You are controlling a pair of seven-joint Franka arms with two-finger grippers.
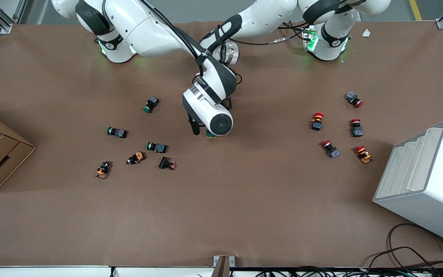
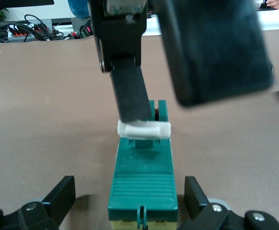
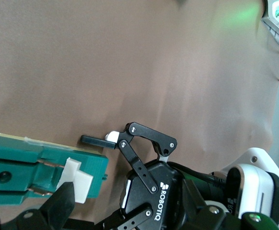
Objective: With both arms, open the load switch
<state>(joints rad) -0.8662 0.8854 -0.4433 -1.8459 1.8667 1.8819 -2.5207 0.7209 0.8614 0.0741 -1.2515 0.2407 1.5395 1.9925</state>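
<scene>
Load switch [image 2: 143, 184], a dark green rectangular plastic block with a white toggle [image 2: 144, 130], lies mid-table, steadied between the left gripper's [image 2: 130, 203] open jaws; the right gripper [image 3: 65, 203] presses one finger [image 2: 130, 96] on the toggle's ten-o'clock end, its jaws apart.

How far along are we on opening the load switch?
Done: both grippers are at the dark green rectangular load switch mid-table. In hand: the left gripper sits around its body, and one finger of the open right gripper touches the white toggle. Left: the flip itself seems not yet done.
</scene>
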